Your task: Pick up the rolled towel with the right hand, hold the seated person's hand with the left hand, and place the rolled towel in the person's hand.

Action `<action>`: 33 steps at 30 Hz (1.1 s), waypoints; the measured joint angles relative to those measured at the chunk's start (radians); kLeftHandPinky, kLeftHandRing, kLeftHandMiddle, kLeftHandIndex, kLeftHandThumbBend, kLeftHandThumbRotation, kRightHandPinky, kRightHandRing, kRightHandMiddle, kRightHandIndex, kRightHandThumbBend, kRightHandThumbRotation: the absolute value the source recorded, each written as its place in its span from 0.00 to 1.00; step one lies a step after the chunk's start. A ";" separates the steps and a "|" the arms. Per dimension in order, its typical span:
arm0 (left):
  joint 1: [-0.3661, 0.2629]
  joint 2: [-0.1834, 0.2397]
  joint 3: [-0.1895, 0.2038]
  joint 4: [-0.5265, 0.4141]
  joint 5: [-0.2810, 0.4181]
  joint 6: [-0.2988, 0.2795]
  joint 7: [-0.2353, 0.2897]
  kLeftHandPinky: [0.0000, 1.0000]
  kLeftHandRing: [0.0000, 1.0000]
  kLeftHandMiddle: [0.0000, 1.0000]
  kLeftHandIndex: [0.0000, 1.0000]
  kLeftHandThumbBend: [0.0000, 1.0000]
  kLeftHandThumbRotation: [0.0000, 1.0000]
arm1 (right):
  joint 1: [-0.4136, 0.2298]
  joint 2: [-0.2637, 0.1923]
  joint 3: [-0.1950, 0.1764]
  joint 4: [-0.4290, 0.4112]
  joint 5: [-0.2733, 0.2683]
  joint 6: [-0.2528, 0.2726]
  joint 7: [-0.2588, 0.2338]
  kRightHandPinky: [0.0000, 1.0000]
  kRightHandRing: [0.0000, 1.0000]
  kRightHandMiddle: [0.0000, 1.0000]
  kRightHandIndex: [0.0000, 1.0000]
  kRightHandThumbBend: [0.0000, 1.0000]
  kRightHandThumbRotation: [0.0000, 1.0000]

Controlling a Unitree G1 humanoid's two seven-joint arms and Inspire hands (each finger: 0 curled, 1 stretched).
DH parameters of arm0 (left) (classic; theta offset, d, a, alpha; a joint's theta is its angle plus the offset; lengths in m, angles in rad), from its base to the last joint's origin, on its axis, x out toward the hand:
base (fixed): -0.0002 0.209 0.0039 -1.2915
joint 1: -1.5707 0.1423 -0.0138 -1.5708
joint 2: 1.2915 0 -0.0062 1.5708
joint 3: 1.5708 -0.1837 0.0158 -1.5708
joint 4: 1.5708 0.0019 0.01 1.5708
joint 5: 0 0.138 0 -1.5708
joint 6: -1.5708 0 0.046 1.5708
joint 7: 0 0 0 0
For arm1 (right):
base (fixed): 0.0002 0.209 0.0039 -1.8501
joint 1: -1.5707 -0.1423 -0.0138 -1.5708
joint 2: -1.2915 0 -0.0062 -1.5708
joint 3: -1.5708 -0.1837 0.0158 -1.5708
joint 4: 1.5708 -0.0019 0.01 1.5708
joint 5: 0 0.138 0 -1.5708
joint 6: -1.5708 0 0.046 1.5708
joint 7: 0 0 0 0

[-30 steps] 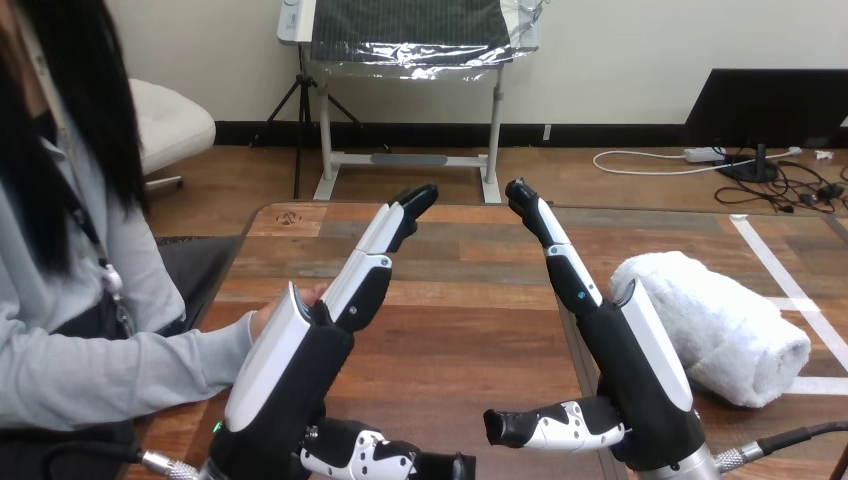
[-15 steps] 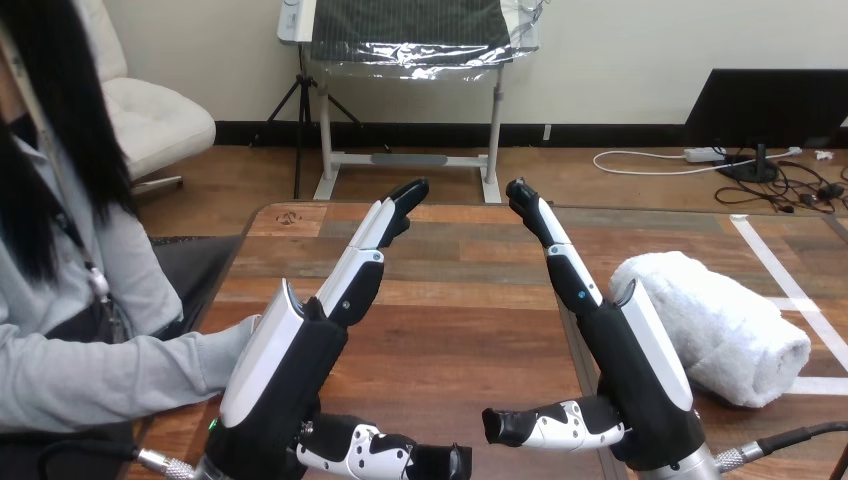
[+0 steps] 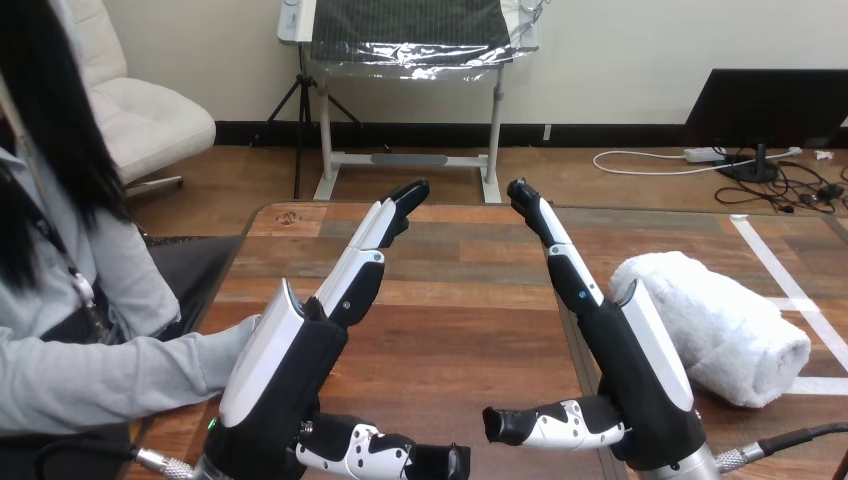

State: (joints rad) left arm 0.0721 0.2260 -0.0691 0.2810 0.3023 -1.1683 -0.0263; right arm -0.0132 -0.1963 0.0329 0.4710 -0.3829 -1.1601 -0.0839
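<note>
behind left hand (image 3: 285,370): person's hand hidden | left and right hand (image 3: 640,380) released | rolled towel (image 3: 715,325) lies free

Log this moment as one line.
left hand: open, beside person's forearm | right hand: open, beside rolled towel | rolled towel: lying on table, not grasped

rolled towel (image 3: 715,325): top and far side wide open | right hand (image 3: 640,370) parked just beside its left flank | further left it's bare table (image 3: 460,330), then left hand (image 3: 290,360)
</note>
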 measured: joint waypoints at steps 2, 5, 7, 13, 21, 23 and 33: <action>0.000 0.000 0.000 0.000 0.001 0.000 0.000 0.94 1.00 1.00 1.00 1.00 0.70 | 0.000 0.000 -0.003 0.000 -0.013 0.004 -0.011 1.00 1.00 1.00 1.00 1.00 0.78; 0.000 0.000 0.000 0.000 0.001 0.000 0.000 0.94 1.00 1.00 1.00 1.00 0.70 | 0.000 0.000 -0.008 0.000 -0.031 0.012 -0.029 1.00 1.00 1.00 1.00 1.00 0.78; -0.001 0.000 0.000 0.000 0.001 0.000 0.000 0.95 1.00 1.00 1.00 1.00 0.70 | 0.000 -0.001 -0.011 0.000 -0.042 0.017 -0.042 1.00 1.00 1.00 1.00 1.00 0.78; -0.003 0.000 0.000 0.000 0.001 0.000 0.000 0.95 1.00 1.00 1.00 1.00 0.70 | -0.005 -0.006 -0.024 0.000 -0.058 0.034 -0.068 0.99 1.00 1.00 1.00 1.00 0.77; -0.003 0.000 0.000 0.000 0.000 0.000 0.000 0.95 1.00 1.00 1.00 1.00 0.69 | -0.035 -0.026 -0.051 0.000 -0.049 0.084 -0.082 0.99 1.00 0.99 1.00 1.00 0.77; -0.004 0.000 -0.001 0.000 -0.002 0.000 0.000 0.96 1.00 1.00 1.00 1.00 0.69 | -0.044 -0.037 -0.059 0.000 -0.049 0.101 -0.087 0.99 1.00 0.99 1.00 1.00 0.78; -0.005 0.000 -0.002 0.001 -0.020 0.000 -0.001 0.98 1.00 1.00 1.00 1.00 0.68 | -0.106 -0.094 -0.100 0.007 -0.033 0.162 -0.112 0.97 1.00 1.00 1.00 1.00 0.79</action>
State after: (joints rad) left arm 0.0671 0.2260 -0.0707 0.2822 0.2824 -1.1680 -0.0276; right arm -0.1190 -0.2898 -0.0670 0.4779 -0.4157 -0.9981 -0.1962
